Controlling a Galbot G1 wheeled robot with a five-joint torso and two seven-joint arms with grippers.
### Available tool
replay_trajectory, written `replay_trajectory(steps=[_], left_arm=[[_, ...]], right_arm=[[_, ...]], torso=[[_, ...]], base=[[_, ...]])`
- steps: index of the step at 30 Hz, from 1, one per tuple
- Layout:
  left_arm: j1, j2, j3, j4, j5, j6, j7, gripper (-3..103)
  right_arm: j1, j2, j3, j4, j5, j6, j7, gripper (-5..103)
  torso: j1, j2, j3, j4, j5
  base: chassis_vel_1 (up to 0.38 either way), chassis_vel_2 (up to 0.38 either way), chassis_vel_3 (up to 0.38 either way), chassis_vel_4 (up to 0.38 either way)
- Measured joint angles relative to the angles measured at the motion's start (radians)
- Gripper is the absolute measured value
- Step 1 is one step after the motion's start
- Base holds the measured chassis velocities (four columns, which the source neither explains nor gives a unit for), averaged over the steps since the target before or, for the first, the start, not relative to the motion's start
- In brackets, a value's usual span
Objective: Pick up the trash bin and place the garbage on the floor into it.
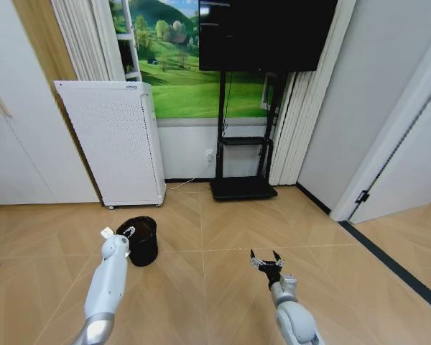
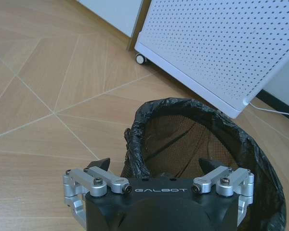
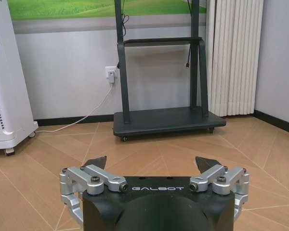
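Observation:
The trash bin (image 1: pixel 142 246), small, round and black with a mesh wall and black liner, stands upright on the herringbone floor (image 1: pixel 215 287) in front of me to the left. My left gripper (image 1: pixel 123 232) is at its near rim. In the left wrist view the left gripper (image 2: pixel 154 166) is open, one fingertip (image 2: pixel 99 164) outside the liner's rim and the other over the trash bin (image 2: pixel 192 139) mouth, which looks empty inside. My right gripper (image 1: pixel 266 259) hovers open over bare floor to the right, holding nothing; the right wrist view shows it (image 3: pixel 151 162) open too. The garbage is out of view.
A white perforated appliance (image 1: pixel 118 144) on wheels stands just behind the bin. A black TV stand (image 1: pixel 243 188) sits against the far wall, and a cable runs from the appliance to a wall socket (image 3: pixel 110 74). A dark strip (image 1: pixel 395 266) runs along the floor at the right by a doorway.

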Motion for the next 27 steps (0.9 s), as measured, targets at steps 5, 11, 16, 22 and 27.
replay_trajectory(steps=[5,11,16,22,27], left_arm=[[0.087,0.009,0.005,-0.15,0.168,-0.1,0.215,100],[0.19,0.036,0.043,-0.296,0.278,-0.221,0.469,100],[0.292,0.058,0.07,-0.415,0.313,-0.225,0.569,100],[0.439,0.046,0.077,-0.566,0.386,-0.219,0.593,100],[0.494,0.027,0.075,-0.605,0.434,-0.24,0.592,100]], right_arm=[[0.002,0.008,0.007,0.0,0.013,-0.006,0.003,100],[0.003,0.026,0.021,-0.002,0.034,-0.019,0.015,100],[0.024,0.053,0.047,-0.02,0.053,-0.003,0.026,100],[0.042,0.067,0.076,-0.042,0.069,0.015,0.024,100],[0.042,0.063,0.082,-0.046,0.077,0.022,0.019,100]], torso=[[0.0,0.0,0.0,-0.0001,0.0001],[0.0,0.0,0.0,-0.0003,0.0001],[0.0,0.0,0.0,-0.0001,0.0],[0.0,0.001,0.0,0.0,0.0002],[0.001,0.007,0.004,0.0,0.0]], base=[[0.0,0.0,0.0,0.0],[0.0,0.0,0.0,0.0],[0.0,0.0,0.0,0.0],[0.0,0.0,0.0,0.0],[0.0,0.0,0.0,0.0]])
